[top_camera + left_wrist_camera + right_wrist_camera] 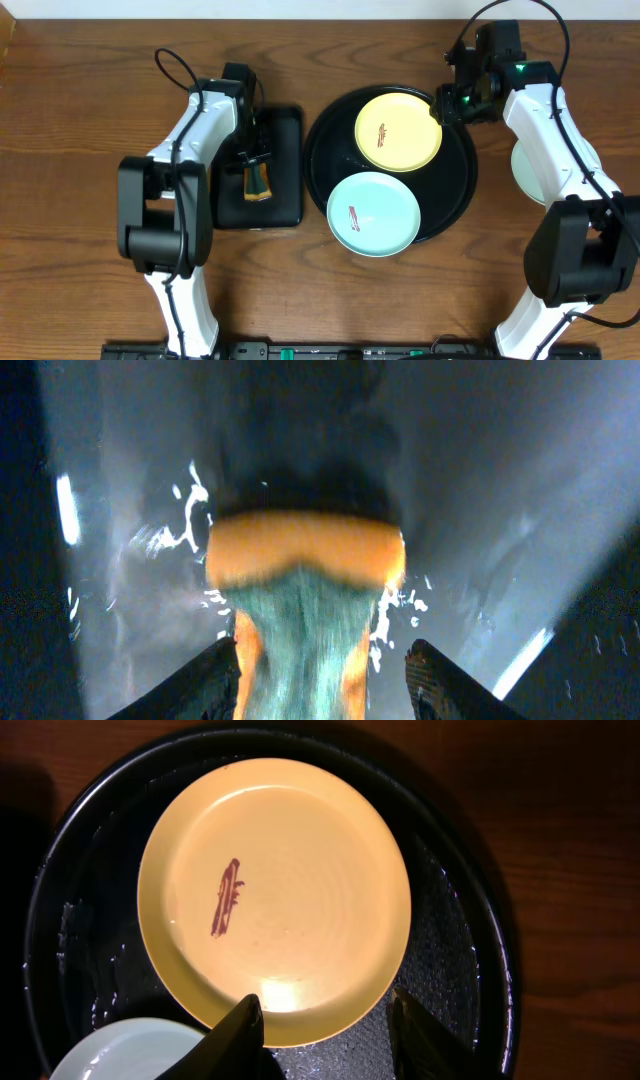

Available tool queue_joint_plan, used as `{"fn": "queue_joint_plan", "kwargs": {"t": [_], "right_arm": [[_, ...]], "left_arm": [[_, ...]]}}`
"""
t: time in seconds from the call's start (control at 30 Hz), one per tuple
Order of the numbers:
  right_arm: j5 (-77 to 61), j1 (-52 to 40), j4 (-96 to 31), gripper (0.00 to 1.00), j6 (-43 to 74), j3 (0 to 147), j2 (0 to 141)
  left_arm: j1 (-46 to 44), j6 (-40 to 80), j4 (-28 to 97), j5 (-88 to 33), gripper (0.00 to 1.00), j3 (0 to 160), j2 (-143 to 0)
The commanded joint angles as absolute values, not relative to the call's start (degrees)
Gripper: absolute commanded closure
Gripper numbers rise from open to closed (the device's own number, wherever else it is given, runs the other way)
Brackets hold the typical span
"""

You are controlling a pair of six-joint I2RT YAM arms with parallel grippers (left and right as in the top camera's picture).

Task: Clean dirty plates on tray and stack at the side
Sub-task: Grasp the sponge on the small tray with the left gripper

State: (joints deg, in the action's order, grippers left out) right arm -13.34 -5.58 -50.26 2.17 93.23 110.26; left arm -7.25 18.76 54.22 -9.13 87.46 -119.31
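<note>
The round black tray holds a pale yellow plate at the back and a light blue plate at the front, each with a reddish-brown smear. A third pale plate lies on the table to the right, partly hidden by my right arm. My right gripper is open over the yellow plate's right edge. In the right wrist view its fingers straddle the rim of the yellow plate. My left gripper is open, its fingers around an orange and green sponge.
The sponge lies in a wet rectangular black tray left of the round tray. The round tray's floor is wet. A corner of the light blue plate shows in the right wrist view. Bare wood table surrounds both trays.
</note>
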Motion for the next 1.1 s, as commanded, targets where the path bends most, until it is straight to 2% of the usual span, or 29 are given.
{"fn": "queue_joint_plan", "kwargs": {"t": [0.0,0.13,0.33,0.4,0.47,0.67,0.8,0.83,0.87,0.9,1.07], "right_arm": [[-14.0,-5.3,-50.3,0.60,2.7,93.7,109.8],[-14.0,-5.3,-50.4,0.60,2.7,93.7,109.8],[-14.0,-5.3,-50.3,0.59,2.7,93.7,109.8],[-14.0,-5.3,-50.3,0.59,2.7,93.7,109.8],[-14.0,-5.3,-50.2,0.58,2.7,93.7,109.8],[-14.0,-5.3,-50.2,0.56,2.7,93.7,109.8],[-14.0,-5.3,-49.9,0.55,2.7,93.7,109.8],[-14.0,-5.3,-49.9,0.56,2.7,93.7,109.8],[-14.0,-5.3,-49.9,0.55,2.7,93.7,109.8],[-14.0,-5.3,-49.9,0.55,2.7,93.7,109.8],[-14.0,-5.3,-49.9,0.55,2.7,93.7,109.8]], "left_arm": [[-7.5,17.6,58.7,-9.6,0.44,88.9,-115.3],[-7.8,18.9,59.7,-9.7,0.44,84.7,-115.5],[-9.5,21.7,51.4,-10.1,0.50,74.2,-115.5],[-10.0,21.7,48.8,-10.1,0.62,71.8,-115.5],[-10.2,21.7,47.9,-10.1,0.79,71.2,-115.5],[-9.8,21.6,51.6,-10.1,0.93,75.6,-114.4],[-9.8,19.7,54.7,-9.9,0.93,80.1,-112.5],[-9.8,19.6,54.8,-9.6,0.87,80.6,-112.1],[-9.8,19.2,54.7,-9.6,0.68,80.9,-111.5],[-9.7,19.1,54.4,-9.4,0.56,80.9,-111.1],[-9.7,19.1,53.2,-5.6,0.49,80.4,-111.5]]}}
